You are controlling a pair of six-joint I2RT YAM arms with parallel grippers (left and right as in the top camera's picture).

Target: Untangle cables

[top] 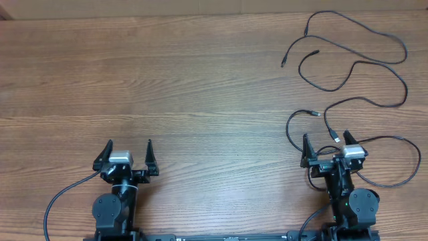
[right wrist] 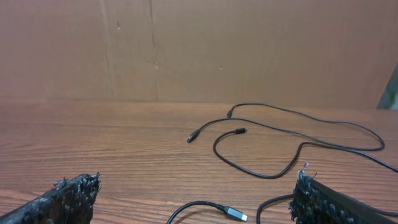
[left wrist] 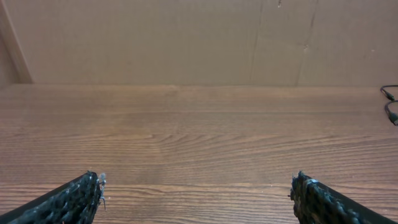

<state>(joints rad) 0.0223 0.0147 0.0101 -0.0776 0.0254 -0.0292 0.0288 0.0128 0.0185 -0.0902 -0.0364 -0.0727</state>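
Several thin black cables lie loose on the right half of the wooden table. One long cable (top: pixel 374 33) loops across the far right and ends in a small plug (top: pixel 283 63). A second cable (top: pixel 328 89) curves below it. A silver-tipped USB plug (top: pixel 336 138) lies on the table below my right gripper (top: pixel 326 144), which is open and empty. Another cable's plug shows in the right wrist view (right wrist: pixel 236 215), below that gripper (right wrist: pixel 197 182). Another strand (top: pixel 411 164) loops right of that arm. My left gripper (top: pixel 128 152) is open and empty, far from the cables; it also shows in the left wrist view (left wrist: pixel 196 182).
A brown cardboard wall (right wrist: pixel 249 50) stands along the table's far edge. Bare wood (top: pixel 167 80) covers the left and middle of the table. A bit of cable (left wrist: pixel 390 102) shows at the right edge of the left wrist view.
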